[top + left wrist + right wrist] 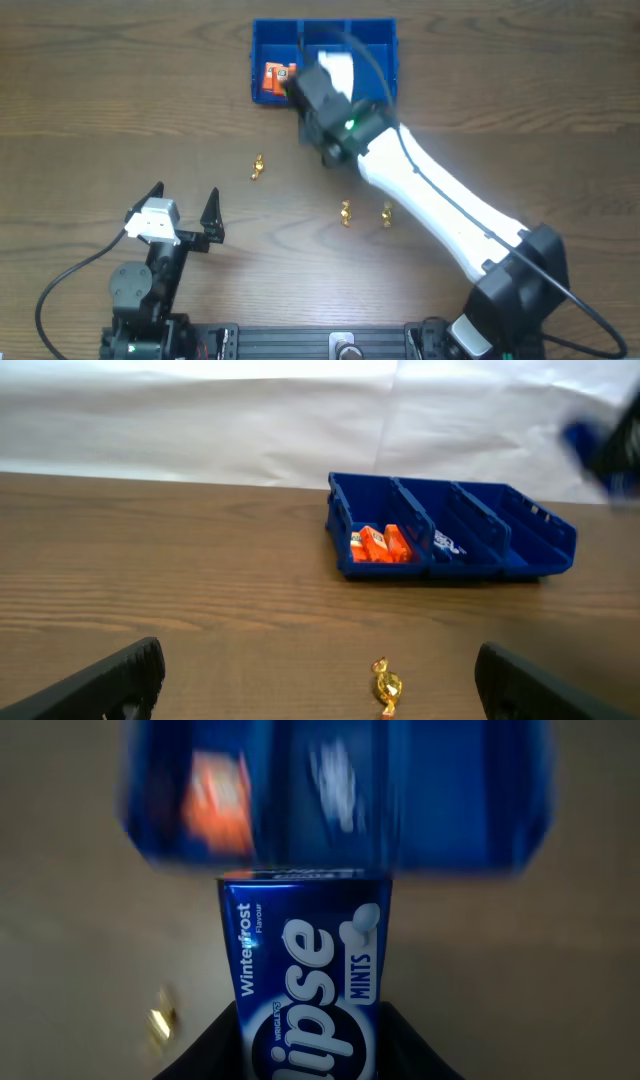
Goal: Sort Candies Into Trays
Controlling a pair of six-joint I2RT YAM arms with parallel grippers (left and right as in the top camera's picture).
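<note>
The left gripper [320, 660] has its fingers spread wide above the wooden table [150, 560], with a gold-wrapped candy [386, 687] lying ahead of them. Well beyond stands a blue three-compartment tray [540, 525], with orange candies [380, 544] in one end compartment and a white-and-blue piece [447, 543] in the middle one.

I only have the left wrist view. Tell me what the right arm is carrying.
Observer: The right gripper has its fingers shut on a blue mint box.
Operator: Count the gold candies on the table. I see one.
Observer: The top view has three gold candies: one out on the left and two beside the right arm.
Operator: Say where that box is heading.
Observer: In the right wrist view its far end points at the blue tray and appears just short of it.
</note>
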